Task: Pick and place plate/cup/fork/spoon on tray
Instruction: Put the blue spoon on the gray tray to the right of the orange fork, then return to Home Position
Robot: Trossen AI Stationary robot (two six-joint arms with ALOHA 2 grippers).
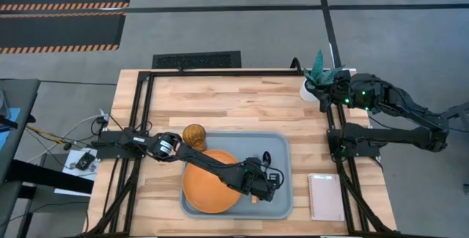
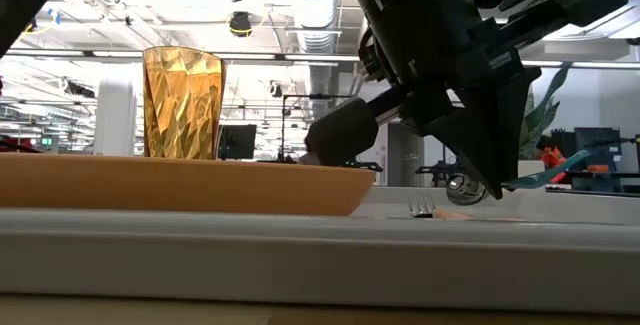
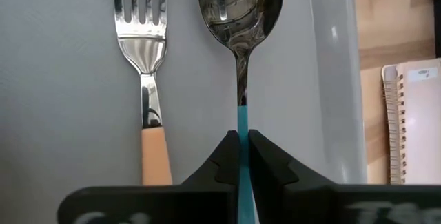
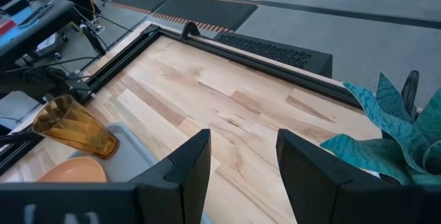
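Spoon (image 3: 240, 17) nearly placed: left end effector (image 3: 240, 156) is pinched tight on its light blue handle, with the dark bowl out ahead over the floor of the tray (image 3: 62, 79). From the low view the handle looks tipped up off the tray, so I judge it held, not released. Fork (image 3: 142, 52) lies flat on the tray just beside the spoon, parallel, tines pointing the same way, orange handle toward the end effector. In the high view the left arm reaches across the plate (image 1: 205, 190), which sits inside the tray on its left half, and the left end effector (image 1: 270, 188) is over the tray's right half near the front edge. Cup (image 1: 194, 135) stands upright at the tray's back left corner, just behind the plate; the right wrist view suggests it is inside the rim, but I cannot tell for sure. Right end effector (image 4: 242, 162) waits at the back right of the desk (image 1: 234, 102) by the potted plant (image 1: 322, 73), fingers spread apart, holding nothing. Notebook (image 1: 326, 196) lies on the desk just right of the tray. Progress judgement: plate and fork done, cup likely done, spoon only needs lowering and letting go, then the left arm should back away.
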